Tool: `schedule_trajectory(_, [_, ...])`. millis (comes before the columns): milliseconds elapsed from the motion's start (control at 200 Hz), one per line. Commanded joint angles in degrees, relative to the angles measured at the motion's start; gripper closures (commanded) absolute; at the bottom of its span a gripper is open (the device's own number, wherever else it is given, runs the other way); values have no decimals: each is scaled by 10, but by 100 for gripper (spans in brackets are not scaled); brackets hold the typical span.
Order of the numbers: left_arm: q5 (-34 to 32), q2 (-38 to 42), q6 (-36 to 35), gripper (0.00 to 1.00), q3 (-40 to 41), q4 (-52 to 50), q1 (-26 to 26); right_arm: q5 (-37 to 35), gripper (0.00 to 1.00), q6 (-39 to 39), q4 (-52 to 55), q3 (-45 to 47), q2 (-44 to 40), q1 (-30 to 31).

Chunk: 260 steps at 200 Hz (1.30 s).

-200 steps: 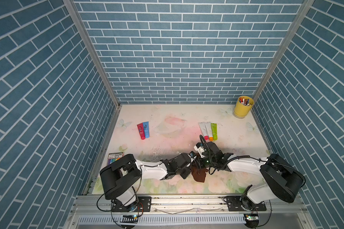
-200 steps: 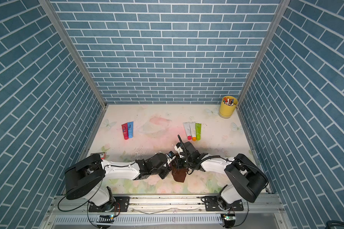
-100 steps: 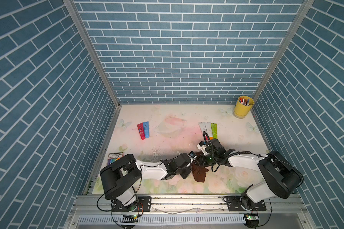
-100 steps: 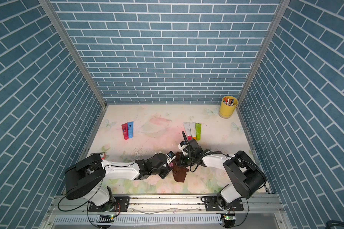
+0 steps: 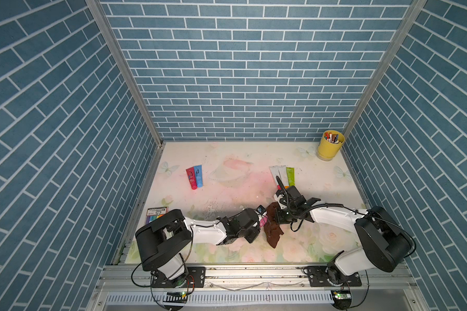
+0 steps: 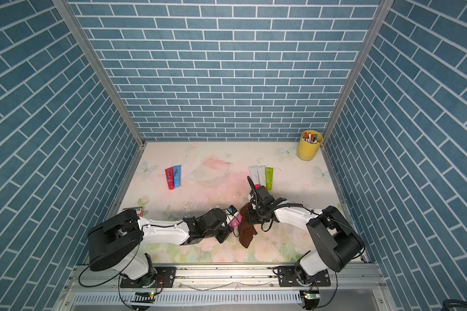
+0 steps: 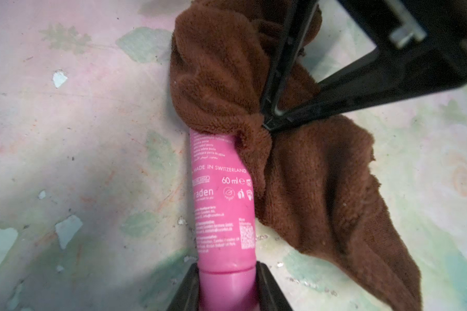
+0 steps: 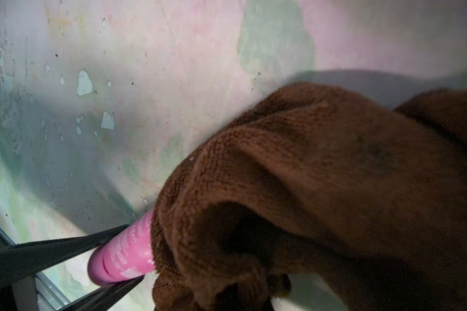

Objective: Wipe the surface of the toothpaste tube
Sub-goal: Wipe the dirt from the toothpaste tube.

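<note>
The left gripper [image 7: 228, 285] is clamped on the cap end of the pink toothpaste tube [image 7: 223, 199], near-centre over the floral table [image 5: 227, 188]. The tube's long axis runs rightward and slightly far. Its tail end, apparently, is buried in the brown cloth [image 7: 308, 183], which the closed right gripper [image 7: 270, 119] pinches.

pink toothpaste tube [image 7: 223, 194]: white print, far end covered | brown cloth [image 7: 321, 188]: crumpled, draped over tube end
</note>
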State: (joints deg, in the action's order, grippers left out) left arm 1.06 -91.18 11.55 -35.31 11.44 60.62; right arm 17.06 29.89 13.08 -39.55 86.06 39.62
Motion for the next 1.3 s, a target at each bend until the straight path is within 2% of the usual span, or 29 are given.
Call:
schedule_trajectory(0, [34,-6,-11,100,-4,27,6,45,100,-23,7,-18,19,37])
schedule_trajectory(245, [35,-10,-10,100,-9,28,6,155,100,-25,-18,-27,23,83])
schedule_trajectory(400, [35,-8,-11,100,-6,29,6,140,100,-29,-20,-16,18,78])
schedule_trajectory(490, [35,-6,-11,100,-5,30,6,124,100,-18,-28,-7,26,52])
schedule_trajectory(605, [38,-1,-11,100,-1,31,6,79,100,-5,-28,7,38,-10])
schedule_trajectory(665, [38,3,-11,100,1,33,6,23,100,-5,-10,6,35,-33])
schedule_trajectory(775, [40,6,-11,100,4,35,6,-84,100,-7,33,-8,21,-47])
schedule_trajectory(875, [40,6,-11,100,4,35,6,-117,100,-12,44,-18,9,-49])
schedule_trajectory(1065, [42,4,-12,100,3,35,6,-41,100,-28,24,-22,-20,-35])
schedule_trajectory(1295, [45,0,-12,100,-1,36,6,51,100,-28,-7,-40,5,45])
